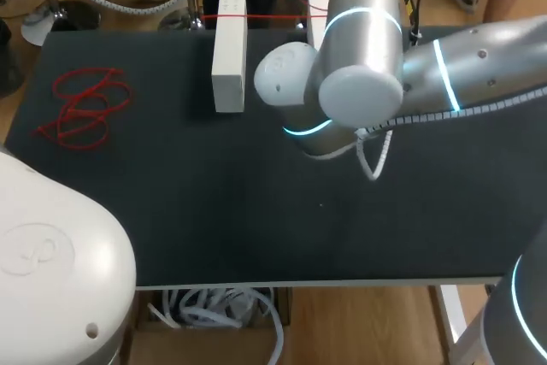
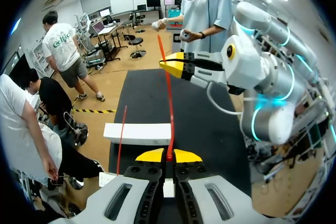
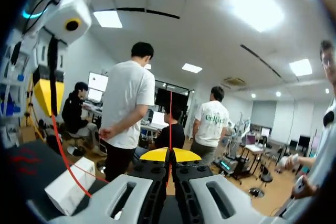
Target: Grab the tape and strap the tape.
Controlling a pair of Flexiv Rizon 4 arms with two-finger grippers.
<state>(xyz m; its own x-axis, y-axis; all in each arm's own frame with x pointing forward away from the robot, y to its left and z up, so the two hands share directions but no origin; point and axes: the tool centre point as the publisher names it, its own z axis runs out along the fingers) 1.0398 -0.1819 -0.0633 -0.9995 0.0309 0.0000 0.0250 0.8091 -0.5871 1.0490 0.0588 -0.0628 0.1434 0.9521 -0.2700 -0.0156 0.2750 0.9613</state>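
Observation:
A thin red tape (image 2: 169,114) hangs in a slack curve between my two grippers. In the left wrist view my left gripper (image 2: 168,156) is shut on one end. The tape runs ahead to my right gripper (image 2: 170,65), whose yellow tips pinch it above the table. The right wrist view has my right gripper (image 3: 169,155) shut on the tape (image 3: 170,124), with the left gripper (image 3: 48,100) off to the side trailing a red strand. From the head view the tape (image 1: 256,17) crosses two white blocks at the far edge; both grippers are out of view there, past the top edge.
A white block (image 1: 229,53) stands at the table's back middle, and a second one (image 1: 318,19) is partly hidden behind my right arm. A loose heap of red tape (image 1: 81,108) lies at the far left on the black table (image 1: 214,211).

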